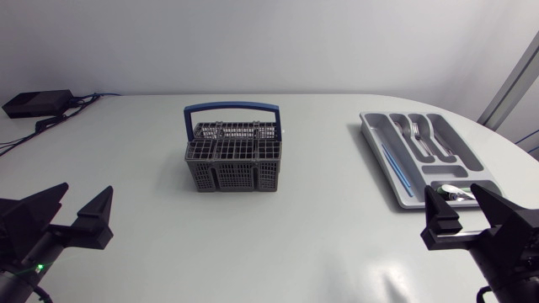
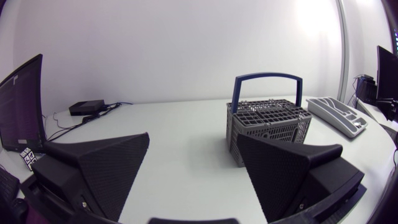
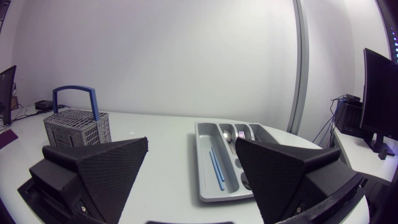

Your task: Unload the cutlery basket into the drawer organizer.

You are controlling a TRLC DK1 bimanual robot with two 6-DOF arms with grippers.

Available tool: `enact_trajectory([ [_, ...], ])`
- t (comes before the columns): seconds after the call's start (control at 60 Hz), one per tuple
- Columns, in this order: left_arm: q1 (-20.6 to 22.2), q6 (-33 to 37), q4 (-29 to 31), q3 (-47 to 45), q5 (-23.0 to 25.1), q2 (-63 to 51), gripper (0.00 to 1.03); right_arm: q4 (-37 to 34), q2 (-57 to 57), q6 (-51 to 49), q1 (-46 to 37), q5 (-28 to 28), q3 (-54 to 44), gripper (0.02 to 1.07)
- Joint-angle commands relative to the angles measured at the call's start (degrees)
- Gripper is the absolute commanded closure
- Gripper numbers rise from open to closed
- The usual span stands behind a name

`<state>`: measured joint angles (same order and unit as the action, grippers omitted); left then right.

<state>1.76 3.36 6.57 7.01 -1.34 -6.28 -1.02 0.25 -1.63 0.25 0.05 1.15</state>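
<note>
While the left gripper (image 1: 84, 195) and right gripper (image 1: 455, 194) gape empty, the grey lattice basket (image 1: 233, 160), blue-handled, stands well ahead of the left, the smooth compartmented organizer (image 1: 381, 156) just ahead of the right.

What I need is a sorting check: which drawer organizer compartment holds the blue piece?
The long narrow compartment on the drawer organizer's side facing the cutlery basket; no other compartment shows blue.

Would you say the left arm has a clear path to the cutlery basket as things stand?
Probably yes: the left gripper is open, and nothing on the table stands between it and the cutlery basket.
</note>
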Motion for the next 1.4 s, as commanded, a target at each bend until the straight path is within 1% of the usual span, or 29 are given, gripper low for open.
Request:
enact_trajectory([
  [0.0, -0.88, -1.93, -2.74, -3.35, 0.76, 2.63, 0.04, 1.02, -0.25, 1.63, -0.25, -0.05, -1.15, 0.06],
  [0.133, -1.76, -3.36, -6.57, -7.01, 1.34, 6.28, 0.04, 1.02, -0.25, 1.63, -0.25, -0.05, -1.15, 0.06],
  [1.383, -1.76, -3.36, -6.57, -7.01, 1.34, 6.28, 0.05, 1.02, -0.25, 1.63, -0.25, -0.05, -1.15, 0.06],
])
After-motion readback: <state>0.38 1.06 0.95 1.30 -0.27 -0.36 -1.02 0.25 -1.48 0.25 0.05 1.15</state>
